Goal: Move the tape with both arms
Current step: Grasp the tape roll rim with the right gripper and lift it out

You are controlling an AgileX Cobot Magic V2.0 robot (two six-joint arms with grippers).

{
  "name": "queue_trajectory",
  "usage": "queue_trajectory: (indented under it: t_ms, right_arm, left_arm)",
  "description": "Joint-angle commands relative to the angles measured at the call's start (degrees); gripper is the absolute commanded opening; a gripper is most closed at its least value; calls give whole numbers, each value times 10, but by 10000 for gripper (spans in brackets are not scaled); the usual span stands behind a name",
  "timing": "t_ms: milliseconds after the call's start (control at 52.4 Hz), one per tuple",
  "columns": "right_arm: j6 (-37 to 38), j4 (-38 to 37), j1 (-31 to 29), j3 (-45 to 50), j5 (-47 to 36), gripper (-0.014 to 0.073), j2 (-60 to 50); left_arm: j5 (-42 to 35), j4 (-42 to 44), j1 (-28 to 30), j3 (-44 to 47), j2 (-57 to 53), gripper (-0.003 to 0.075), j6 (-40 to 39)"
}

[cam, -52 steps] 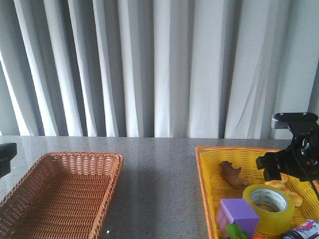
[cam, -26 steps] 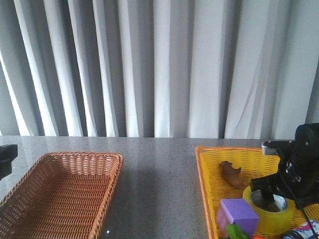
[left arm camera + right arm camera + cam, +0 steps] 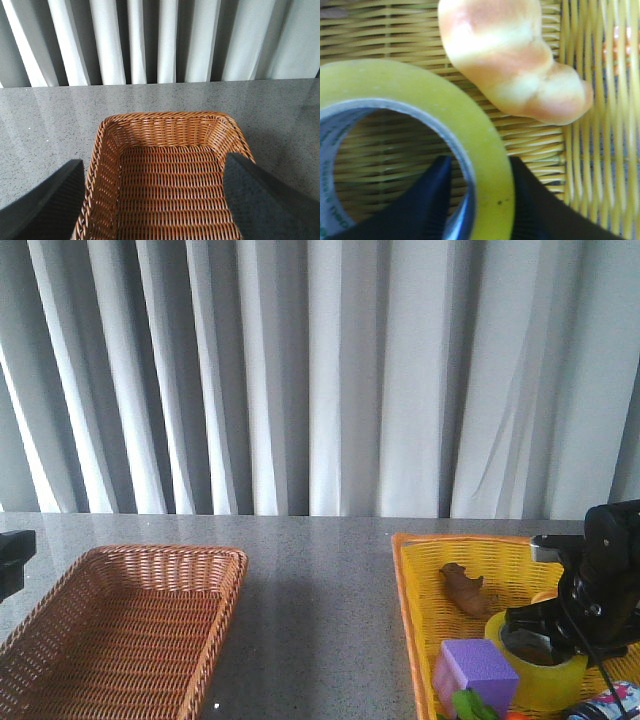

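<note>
The tape (image 3: 545,677), a yellow roll with a white printed core, lies flat in the yellow basket (image 3: 408,585) at the right. In the right wrist view the tape (image 3: 420,85) is at the lower left. My right gripper (image 3: 545,633) is down on it, and in the wrist view the right gripper (image 3: 477,167) has one finger inside the core and one outside, pressed against the roll's wall. My left gripper (image 3: 152,165) is open and empty above the brown wicker basket (image 3: 170,175); only a bit of the left gripper (image 3: 12,560) shows at the front view's left edge.
A yellow-striped croissant toy (image 3: 510,60) lies right beside the tape. A purple block (image 3: 478,668) and a brown toy (image 3: 462,588) also lie in the yellow basket. The wicker basket (image 3: 130,620) sits on the grey table at the left. White curtains hang behind.
My right gripper has come down from above the yellow basket onto the tape, and its fingers now straddle the roll's wall. The left arm has not moved.
</note>
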Motion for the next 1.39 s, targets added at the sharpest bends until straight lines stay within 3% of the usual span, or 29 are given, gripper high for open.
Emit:
queue_trajectory:
  t_ms: [0, 134, 382, 534, 744, 1049, 1373]
  right_arm:
    - [1, -2, 0, -19, -22, 105, -28]
    - [1, -16, 0, -46, 9, 44, -28]
    - [-15, -28, 1, -143, 64, 47, -60]
    - [-67, 36, 12, -196, 49, 50, -99]
    - [-140, 103, 99, -259, 42, 59, -108]
    - [-123, 18, 261, -295, 45, 64, -42]
    - [-101, 7, 275, -295, 64, 70, 58]
  left_arm:
    - [-37, -6, 0, -19, -8, 540, -5]
    - [-37, -6, 0, -19, -8, 540, -5]
    - [-36, -6, 0, -19, -8, 540, -5]
    - [-36, -6, 0, -19, -8, 540, -5]
    - [-34, -6, 0, -19, -8, 540, -5]
    - [-28, -6, -1, -19, -8, 540, -5]
    - [-23, -6, -1, -19, -8, 540, -5]
